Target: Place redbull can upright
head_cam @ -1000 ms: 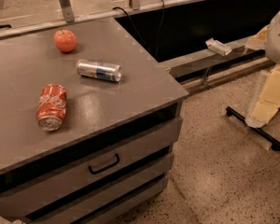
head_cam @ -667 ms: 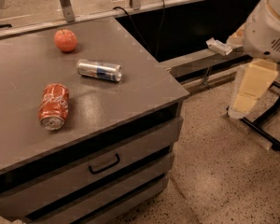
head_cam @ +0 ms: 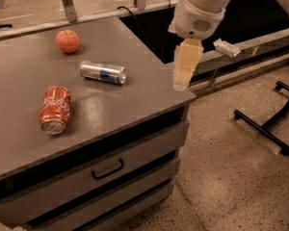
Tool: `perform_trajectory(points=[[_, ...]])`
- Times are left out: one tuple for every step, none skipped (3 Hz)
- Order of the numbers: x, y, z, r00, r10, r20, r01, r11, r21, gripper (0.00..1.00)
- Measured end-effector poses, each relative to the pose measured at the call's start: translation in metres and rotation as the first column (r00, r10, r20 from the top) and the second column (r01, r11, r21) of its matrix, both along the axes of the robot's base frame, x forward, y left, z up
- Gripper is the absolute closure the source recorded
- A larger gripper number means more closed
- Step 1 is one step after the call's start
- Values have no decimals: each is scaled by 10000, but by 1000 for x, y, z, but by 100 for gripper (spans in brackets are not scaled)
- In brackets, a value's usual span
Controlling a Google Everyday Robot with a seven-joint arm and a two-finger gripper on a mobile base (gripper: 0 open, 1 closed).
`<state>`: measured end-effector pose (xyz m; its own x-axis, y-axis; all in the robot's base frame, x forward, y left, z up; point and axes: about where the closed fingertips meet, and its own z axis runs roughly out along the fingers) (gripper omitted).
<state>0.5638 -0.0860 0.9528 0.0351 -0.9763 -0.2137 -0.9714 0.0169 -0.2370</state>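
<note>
The can (head_cam: 103, 72) lies on its side in the middle of the table (head_cam: 135, 102), so nothing of the task is done: it must be grasped and stood up. The gripper (head_cam: 181, 81) hangs at 3 o'clock from it, over the table's edge and well apart; whether it is open I cannot tell.

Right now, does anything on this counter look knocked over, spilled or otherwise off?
Yes: both cans lie on their sides on the counter: the redbull can in the middle, the red Coca-Cola can nearer the front left. No spill shows. The gripper hangs over the right corner, apart from both.
</note>
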Motion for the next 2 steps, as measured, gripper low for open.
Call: perform_trajectory(points=[[45,62,-7,9957,921,33,-922,9955,239,0],[73,102,-9,9893,1414,347,-1428,9888,427,0]])
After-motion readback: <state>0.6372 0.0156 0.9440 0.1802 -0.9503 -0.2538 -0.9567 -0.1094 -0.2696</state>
